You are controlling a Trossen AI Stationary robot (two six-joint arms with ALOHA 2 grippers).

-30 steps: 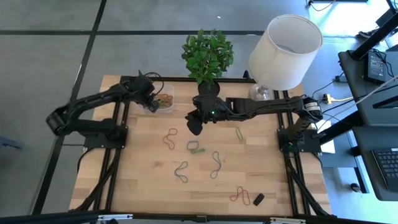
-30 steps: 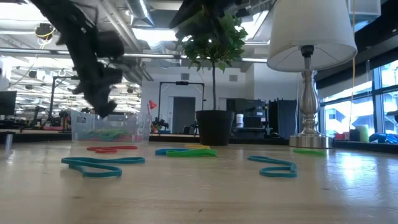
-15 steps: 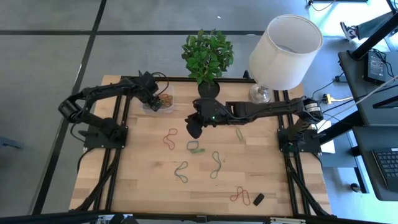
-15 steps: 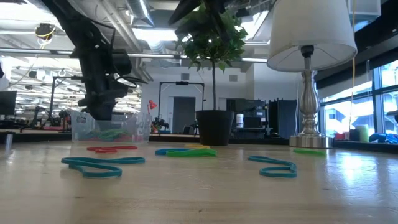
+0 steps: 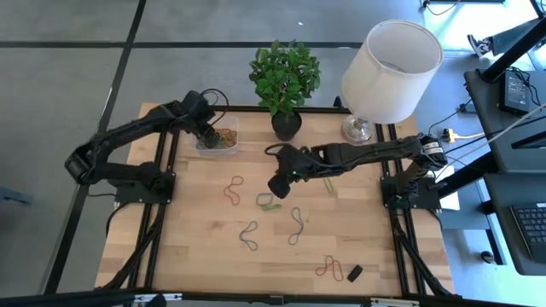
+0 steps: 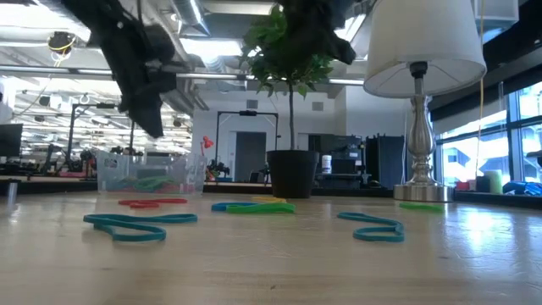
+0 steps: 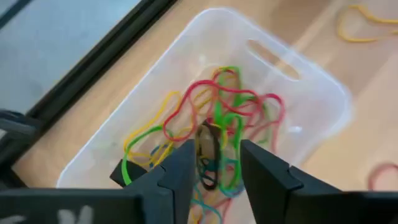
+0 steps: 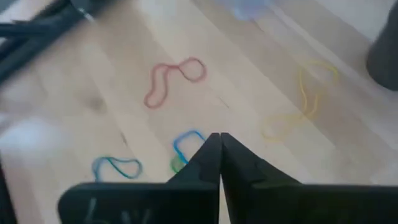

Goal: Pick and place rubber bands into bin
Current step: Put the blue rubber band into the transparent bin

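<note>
At the near edge of the wooden desk (image 5: 196, 247) a small black block (image 5: 355, 273) lies just beside a red rubber band (image 5: 326, 267). Farther in, two teal rubber bands lie apart, one twisted loop (image 5: 248, 235) toward the left and another (image 5: 295, 225) to its right, both flat on the wood. Beyond them sits a blue and green pair of bands (image 5: 268, 203), with a red band (image 5: 233, 189) to the left and a light green band (image 5: 328, 184) to the right. The right hand (image 5: 276, 187) hangs above the desk just over the blue and green pair, its two fingers (image 8: 214, 163) pressed together with nothing between them; in its wrist view the blue band (image 8: 186, 144) shows just ahead of the fingertips, touching nothing. Toward the far left corner stands the clear bin (image 5: 229, 147), holding a tangle of red, green and yellow bands (image 7: 217, 121). The left hand (image 5: 207, 135) hovers over the bin with its fingers (image 7: 261, 171) parted, and a dark band (image 7: 207, 152) lies in the gap between them, on top of the heap. At the far edge stand a potted plant (image 5: 285, 81) and a white-shaded lamp (image 5: 390, 64).
</note>
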